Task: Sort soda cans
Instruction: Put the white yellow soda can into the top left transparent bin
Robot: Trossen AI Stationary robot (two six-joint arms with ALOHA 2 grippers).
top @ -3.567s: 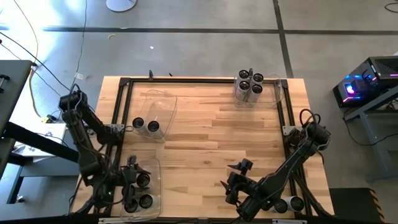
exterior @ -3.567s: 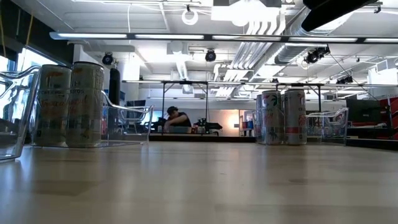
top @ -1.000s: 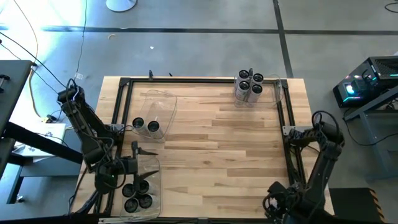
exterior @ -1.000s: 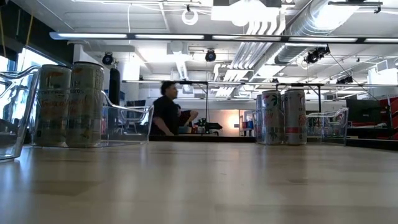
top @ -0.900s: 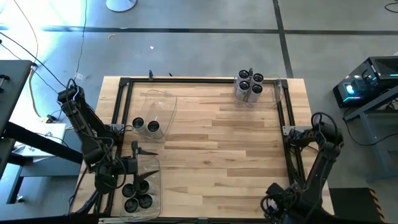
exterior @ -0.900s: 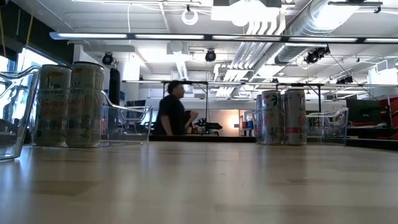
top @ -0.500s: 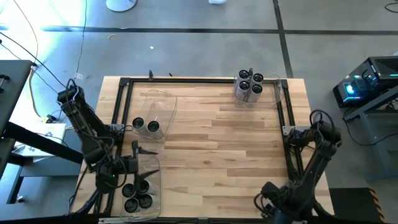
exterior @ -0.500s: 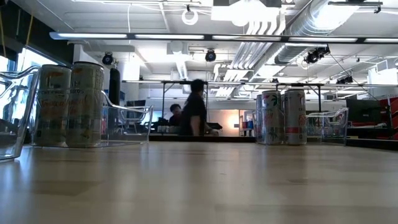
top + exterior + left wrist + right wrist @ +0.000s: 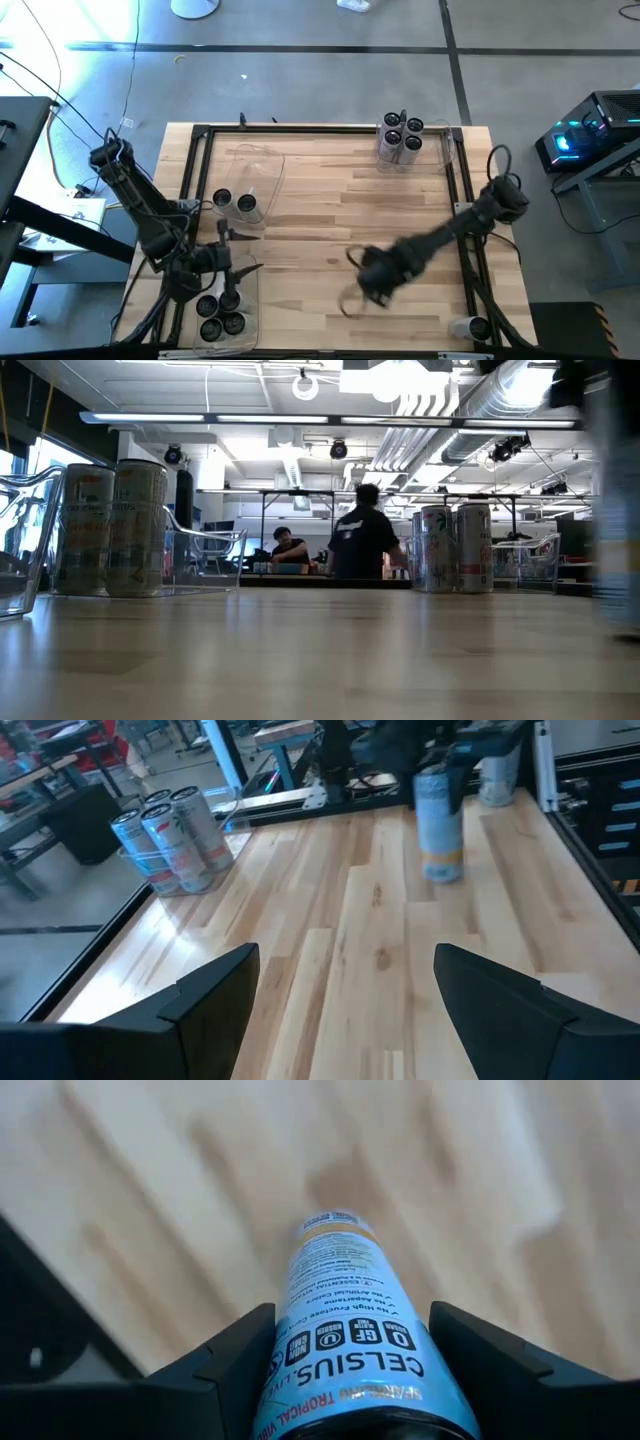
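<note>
Blue can [image 9: 345, 1335]: your right fingers [image 9: 350, 1370] hold it above mid-worktop [image 9: 330, 190].
Left fingers [image 9: 235, 262]: spread wide, at the near-left bin [image 9: 252, 300].
Open room: the worktop's centre.

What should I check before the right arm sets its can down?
1. Can held: ok. The right gripper has a can between its fingers.
2. Can off the table: ok, the left wrist view shows it hanging upright above the wood.
3. Path to the group of four cans at the far right corner: ok, bare wood between.
4. Left gripper: ok, open and empty beside the near left bin, clear of the right arm.
5. Which bin this can belongs in: cannot tell.
</note>
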